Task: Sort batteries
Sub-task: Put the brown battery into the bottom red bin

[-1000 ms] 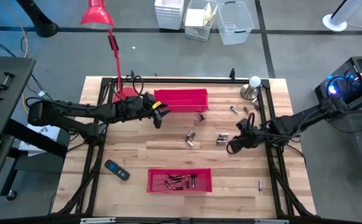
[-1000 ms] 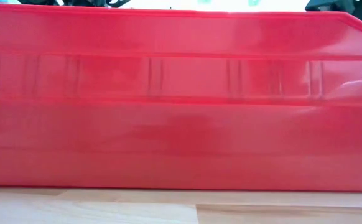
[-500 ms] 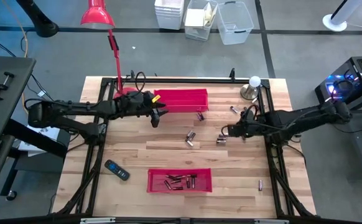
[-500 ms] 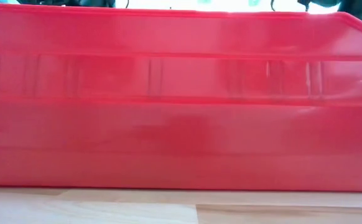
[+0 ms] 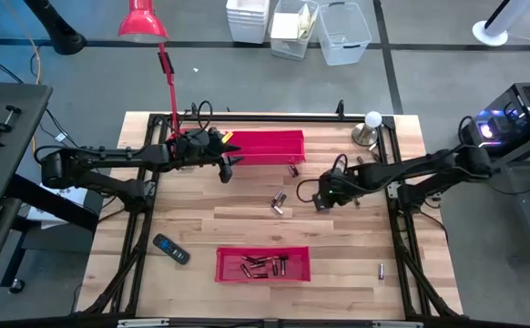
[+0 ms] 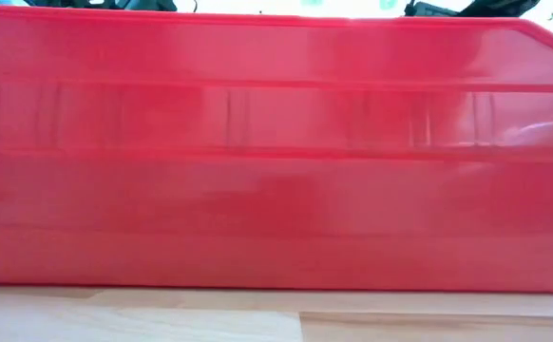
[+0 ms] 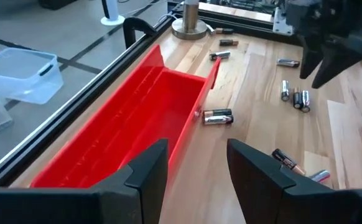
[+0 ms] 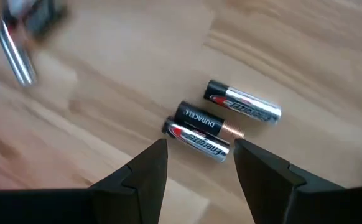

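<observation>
Sorting is partly done: several batteries (image 5: 265, 265) lie in the near red tray (image 5: 297, 272), while others (image 5: 279, 201) remain loose mid-surface. The right pincer (image 5: 320, 201) hovers spread over three of them; the left pincer (image 5: 229, 168), spread and empty, waits beside the far tray (image 5: 288, 137).

Glossy metallic batteries (image 8: 196, 133) on matt wooden table (image 5: 201, 228); red tray (image 7: 125, 118) seemingly smooth plastic.

Two dark jointed arms, yellow-marked left claw (image 5: 229, 168)
</observation>
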Robot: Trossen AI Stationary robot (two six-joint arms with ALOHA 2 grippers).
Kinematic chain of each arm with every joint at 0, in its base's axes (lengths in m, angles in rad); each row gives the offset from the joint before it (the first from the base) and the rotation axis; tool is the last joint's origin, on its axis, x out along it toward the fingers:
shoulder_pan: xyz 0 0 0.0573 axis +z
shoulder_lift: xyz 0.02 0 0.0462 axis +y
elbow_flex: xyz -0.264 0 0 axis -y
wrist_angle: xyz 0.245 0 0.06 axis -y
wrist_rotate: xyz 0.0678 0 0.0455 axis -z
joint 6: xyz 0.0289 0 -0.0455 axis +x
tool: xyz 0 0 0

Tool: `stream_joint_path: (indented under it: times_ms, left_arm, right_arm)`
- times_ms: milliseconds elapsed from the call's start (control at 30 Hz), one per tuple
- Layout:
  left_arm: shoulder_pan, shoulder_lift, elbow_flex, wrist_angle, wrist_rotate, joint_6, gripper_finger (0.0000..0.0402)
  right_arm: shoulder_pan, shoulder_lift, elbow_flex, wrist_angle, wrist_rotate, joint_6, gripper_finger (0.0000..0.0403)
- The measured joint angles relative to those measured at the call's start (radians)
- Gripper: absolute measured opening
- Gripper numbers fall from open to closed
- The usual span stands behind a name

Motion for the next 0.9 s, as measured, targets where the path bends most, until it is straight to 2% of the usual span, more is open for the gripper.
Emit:
stream_joint_path:
  times_ms: [100, 400, 900]
  left_arm:
    - [0.0, 0.0, 0.0, 0.0, 0.0, 0.007, 0.0156]
    - [-0.001, 0.0, 0.0, -0.001, 0.001, -0.03, 0.0156]
    - [-0.001, 0.0, 0.0, 0.0, 0.0, -0.157, 0.0156]
  right_arm:
    - [-0.013, 0.027, 0.0, 0.001, -0.01, -0.172, 0.0181]
    - [-0.03, 0.086, 0.0, 0.015, -0.028, -0.494, 0.0181]
    - [-0.03, 0.096, 0.0, 0.018, 0.026, -0.804, 0.018]
